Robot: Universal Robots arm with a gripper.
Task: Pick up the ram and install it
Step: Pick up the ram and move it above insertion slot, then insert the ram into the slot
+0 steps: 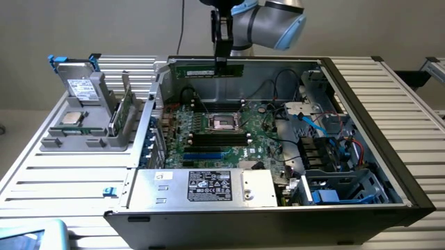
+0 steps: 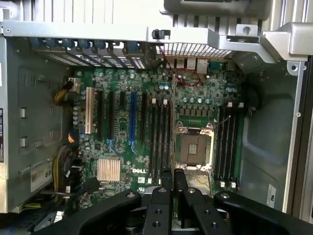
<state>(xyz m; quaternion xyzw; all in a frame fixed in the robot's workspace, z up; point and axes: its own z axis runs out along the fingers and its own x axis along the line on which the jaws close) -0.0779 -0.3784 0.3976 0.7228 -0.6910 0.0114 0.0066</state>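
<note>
Power supply: silver metal box with a printed label (image 1: 208, 186), at the near edge of the open black computer case (image 1: 389, 156).
Motherboard: green board (image 1: 208, 140) on the case floor.
Ram: long thin green circuit-board stick (image 1: 201, 70), hanging level over the case's far side.
Gripper: black gripper (image 1: 221, 63) clenched on the ram.
</note>
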